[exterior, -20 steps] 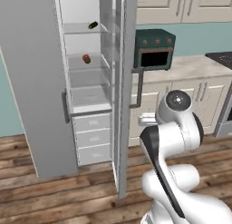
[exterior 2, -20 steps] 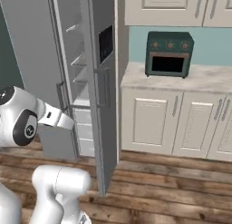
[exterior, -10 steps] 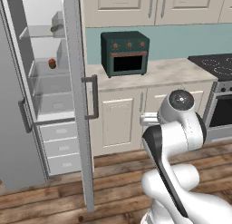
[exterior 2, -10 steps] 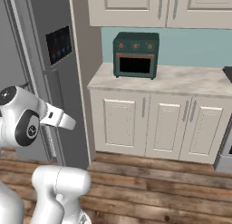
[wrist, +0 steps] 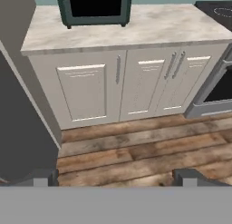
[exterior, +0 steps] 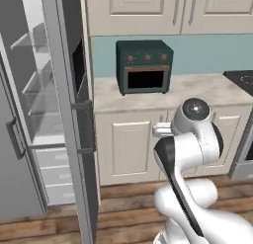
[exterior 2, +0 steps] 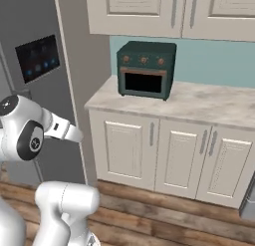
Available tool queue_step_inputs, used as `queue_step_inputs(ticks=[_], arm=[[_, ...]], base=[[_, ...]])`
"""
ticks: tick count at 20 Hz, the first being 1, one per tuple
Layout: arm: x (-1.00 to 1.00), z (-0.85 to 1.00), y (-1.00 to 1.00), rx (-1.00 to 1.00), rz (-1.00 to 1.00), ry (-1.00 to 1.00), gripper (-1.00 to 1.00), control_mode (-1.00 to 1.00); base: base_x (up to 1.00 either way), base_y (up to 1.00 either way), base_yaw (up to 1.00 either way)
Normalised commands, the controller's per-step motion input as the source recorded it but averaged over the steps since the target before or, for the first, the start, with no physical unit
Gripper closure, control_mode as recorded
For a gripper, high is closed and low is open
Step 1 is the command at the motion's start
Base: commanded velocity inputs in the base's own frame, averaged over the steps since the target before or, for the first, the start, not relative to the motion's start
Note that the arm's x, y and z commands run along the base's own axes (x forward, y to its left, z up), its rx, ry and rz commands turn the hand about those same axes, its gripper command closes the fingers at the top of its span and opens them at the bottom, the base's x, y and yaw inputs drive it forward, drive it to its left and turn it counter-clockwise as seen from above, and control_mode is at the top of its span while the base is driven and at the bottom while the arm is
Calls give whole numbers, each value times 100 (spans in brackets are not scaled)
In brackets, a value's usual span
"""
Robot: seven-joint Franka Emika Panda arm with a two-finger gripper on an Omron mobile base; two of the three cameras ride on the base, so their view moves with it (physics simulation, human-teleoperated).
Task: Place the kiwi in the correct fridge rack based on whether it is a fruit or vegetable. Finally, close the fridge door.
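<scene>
The fridge door (exterior: pixel 74 114) stands open, seen edge-on in the left base view, with its dark handle (exterior: pixel 86 127) facing the bench (exterior: pixel 197 92). Behind it the fridge (exterior: pixel 29 90) shows clear racks (exterior: pixel 37 97) and white drawers (exterior: pixel 54 176) lower down. The kiwi cannot be made out on any rack from here; the shelves are seen too obliquely to tell what lies on them.

In the right base view the outer face of the fridge door carries a dark control panel (exterior 2: pixel 37 58) with small blue marks, too blurred to read. A dark green toaster oven (exterior 2: pixel 145 69) sits at the bench's left end, against the back wall, with three round knobs over a black window; no brand or writing is legible on it. Cream cabinets (exterior 2: pixel 154 158) run under the bench, and a stove (exterior: pixel 242 80) adjoins its right end.

The fingers (wrist: pixel 43 177) stand spread wide and hold nothing, their dark tips at the two lower sides of the hand view, which looks down over the wooden floor (wrist: pixel 136 150) toward the cabinet doors.
</scene>
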Motion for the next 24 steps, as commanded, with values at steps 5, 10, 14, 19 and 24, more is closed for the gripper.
queue_step_inputs(ticks=[5, 10, 14, 19, 24], arm=[[0, 0, 0, 0, 0, 0, -100, 100], [0, 0, 0, 0, 0, 0, -100, 100], [0, 0, 0, 0, 0, 0, -100, 100], [0, 0, 0, 0, 0, 0, -100, 100], [0, 0, 0, 0, 0, 0, -100, 100]], base=[[37, -60, 45], [14, -69, 48], [15, -67, 47], [30, -43, 47], [66, -35, 50]])
